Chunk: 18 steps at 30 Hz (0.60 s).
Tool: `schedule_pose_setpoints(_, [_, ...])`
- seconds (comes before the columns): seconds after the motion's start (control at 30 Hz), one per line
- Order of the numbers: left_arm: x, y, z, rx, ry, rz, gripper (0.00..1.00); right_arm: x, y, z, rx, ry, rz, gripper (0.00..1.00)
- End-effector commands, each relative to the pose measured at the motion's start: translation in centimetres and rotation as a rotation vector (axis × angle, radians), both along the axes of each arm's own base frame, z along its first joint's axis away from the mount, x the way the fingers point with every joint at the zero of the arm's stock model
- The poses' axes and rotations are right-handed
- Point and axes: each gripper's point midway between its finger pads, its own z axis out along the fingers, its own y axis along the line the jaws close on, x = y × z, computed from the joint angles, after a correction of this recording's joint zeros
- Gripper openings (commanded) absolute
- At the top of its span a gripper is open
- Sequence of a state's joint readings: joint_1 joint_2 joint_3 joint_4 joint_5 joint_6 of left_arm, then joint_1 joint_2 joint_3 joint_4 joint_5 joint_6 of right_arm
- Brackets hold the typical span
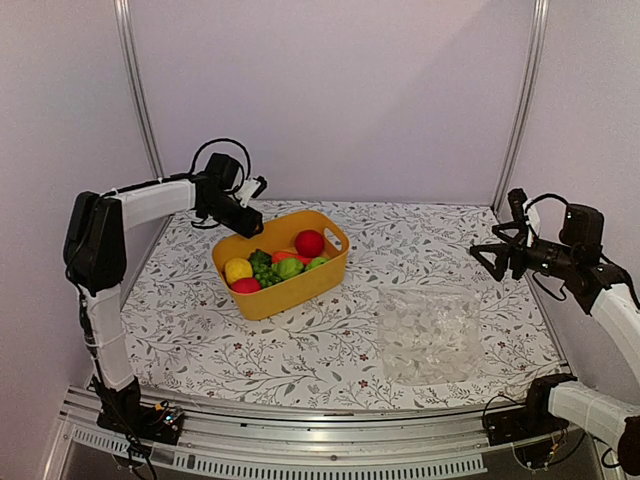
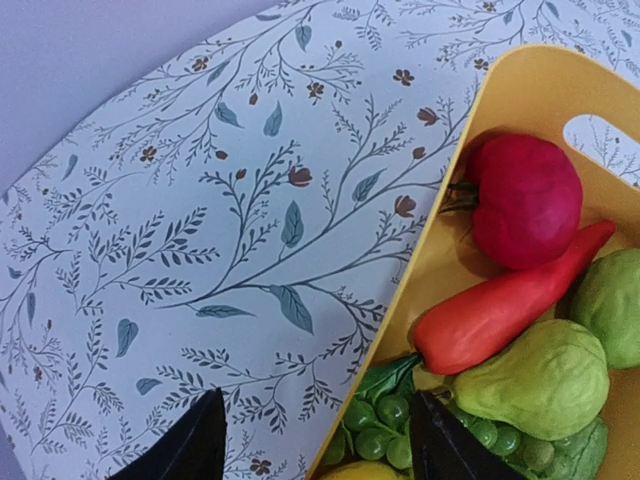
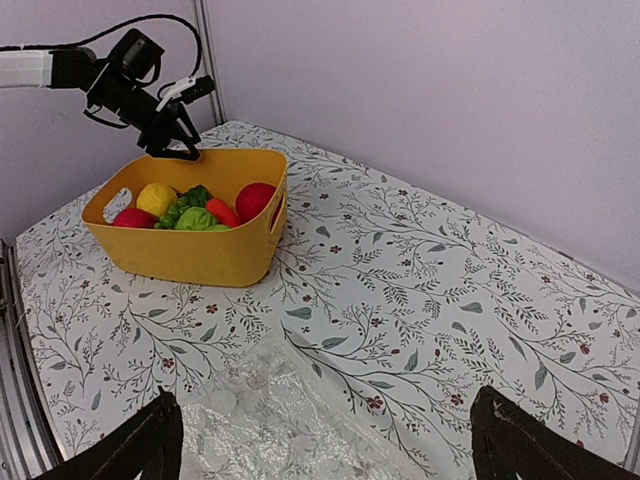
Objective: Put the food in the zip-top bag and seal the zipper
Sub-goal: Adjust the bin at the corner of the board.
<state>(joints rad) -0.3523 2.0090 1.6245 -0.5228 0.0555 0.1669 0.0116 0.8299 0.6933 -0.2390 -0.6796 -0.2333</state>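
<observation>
Food [image 2: 500, 325] just below left claw [image 2: 318, 425]

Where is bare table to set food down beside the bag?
Bare: the strip between yellow basket and zip-top bag, and the near-left corner in front of the basket. Crowded: inside the basket, where the left gripper hovers at its rim.

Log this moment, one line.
left gripper: open, above yellow plastic basket rim | right gripper: open, near clear polka-dot plastic bag | toy food: in basket | bag: flat, empty
</observation>
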Motion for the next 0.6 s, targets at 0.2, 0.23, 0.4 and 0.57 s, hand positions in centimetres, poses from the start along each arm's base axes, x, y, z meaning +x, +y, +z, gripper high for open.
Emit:
schedule_pose_setpoints(0.2, [0.8, -1.0, -1.6, -0.006, 0.020, -0.041, 0.45, -0.7, 0.7, -0.1, -0.009, -0.034, 0.063, 0.99])
schedule_pose_setpoints(0.23, [0.9, -0.9, -1.8, 0.001, 0.023, -0.039, 0.41, -0.7, 0.6, -0.2, -0.011, -0.032, 0.061, 0.99])
schedule_pose_setpoints(0.4, [1.0, -0.6, -1.6, 0.006, 0.023, -0.013, 0.19, -0.6, 0.5, -0.3, -0.021, -0.038, 0.057, 0.99])
schedule_pose_setpoints(0.57, [-1.1, -0.6, 0.2, -0.026, 0.048, 0.071, 0.08, -0.1, 0.0, -0.9, -0.048, -0.035, 0.025, 0.99])
